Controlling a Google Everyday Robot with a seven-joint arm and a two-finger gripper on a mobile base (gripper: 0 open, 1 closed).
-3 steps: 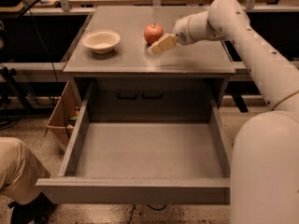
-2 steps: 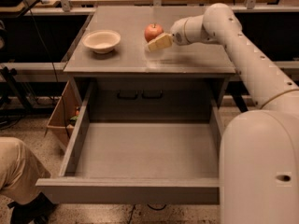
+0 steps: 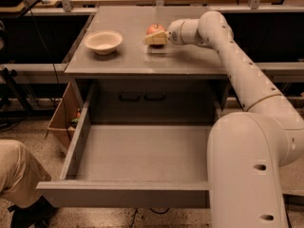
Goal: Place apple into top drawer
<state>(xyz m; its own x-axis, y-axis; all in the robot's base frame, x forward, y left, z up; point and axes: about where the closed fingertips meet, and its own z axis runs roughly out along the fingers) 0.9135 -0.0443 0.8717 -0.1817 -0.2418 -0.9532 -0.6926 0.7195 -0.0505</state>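
Apple [image 3: 155, 29] sat on the surface [image 3: 123, 63] near the bowl [image 3: 103, 42], the pincer [image 3: 156, 39] right against its front; whether it had closed on anything could not be told; a sound grasp would need centring on the fruit before lifting toward the open drawer [image 3: 142, 151].

Apple [image 3: 154, 28] partly hidden behind gripper [image 3: 152, 39]

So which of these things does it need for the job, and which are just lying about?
Needed: apple; top drawer, pulled open; claw, at the apple on the cabinet top.
Lying about: white bowl; cardboard box, left of the drawer.
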